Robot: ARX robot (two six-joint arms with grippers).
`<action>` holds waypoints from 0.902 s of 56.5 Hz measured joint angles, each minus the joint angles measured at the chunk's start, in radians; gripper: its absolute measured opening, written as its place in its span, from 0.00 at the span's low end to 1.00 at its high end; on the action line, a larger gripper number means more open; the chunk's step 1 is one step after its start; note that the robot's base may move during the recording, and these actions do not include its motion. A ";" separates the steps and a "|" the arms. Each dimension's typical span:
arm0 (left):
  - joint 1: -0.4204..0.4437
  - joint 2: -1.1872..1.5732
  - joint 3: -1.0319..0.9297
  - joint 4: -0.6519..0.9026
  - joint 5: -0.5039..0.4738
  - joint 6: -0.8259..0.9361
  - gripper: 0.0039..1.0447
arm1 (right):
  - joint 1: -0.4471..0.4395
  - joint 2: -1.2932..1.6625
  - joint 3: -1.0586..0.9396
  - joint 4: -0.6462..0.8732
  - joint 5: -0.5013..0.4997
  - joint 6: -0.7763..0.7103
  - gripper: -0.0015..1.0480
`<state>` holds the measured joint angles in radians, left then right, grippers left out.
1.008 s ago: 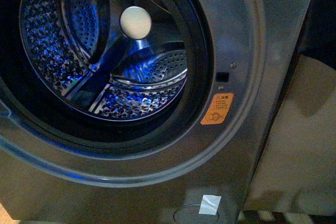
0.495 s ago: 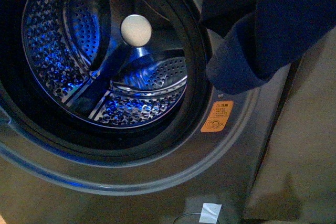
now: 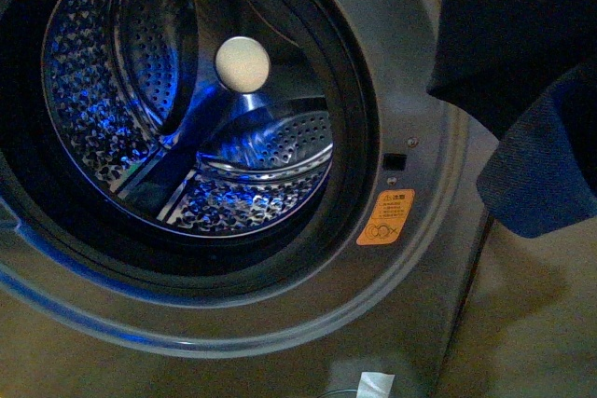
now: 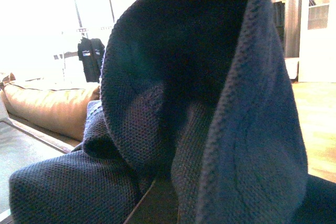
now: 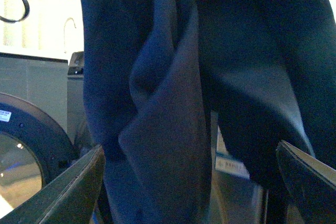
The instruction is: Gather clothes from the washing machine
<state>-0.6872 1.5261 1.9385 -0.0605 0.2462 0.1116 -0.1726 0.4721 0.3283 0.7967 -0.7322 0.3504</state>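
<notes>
Navy clothes (image 5: 157,103), between spread right claw (image 5: 189,148)

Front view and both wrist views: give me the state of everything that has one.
washing machine: porthole open.
drum: empty, lit blue.
clothes: out of the drum, hanging limp.
right gripper: fingers spread open.
left gripper: closed on the clothes, which fill much of its view.

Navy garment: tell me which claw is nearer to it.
Left: the left claw is closed on the garment; the right claw is open, fabric hanging ahead of it.
</notes>
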 joint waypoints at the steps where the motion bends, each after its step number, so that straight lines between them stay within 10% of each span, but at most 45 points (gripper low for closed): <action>1: 0.000 0.000 0.000 0.000 0.000 0.000 0.07 | 0.010 0.006 0.017 0.000 0.008 -0.015 0.93; 31: 0.000 0.000 0.000 0.000 0.000 0.000 0.07 | 0.063 0.168 0.238 0.151 0.133 -0.245 0.93; 51: 0.000 0.000 0.000 0.000 0.000 0.000 0.07 | -0.026 0.420 0.366 0.347 -0.051 0.062 0.93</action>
<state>-0.6872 1.5261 1.9385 -0.0605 0.2459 0.1116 -0.1982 0.8925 0.6941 1.1439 -0.7834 0.4122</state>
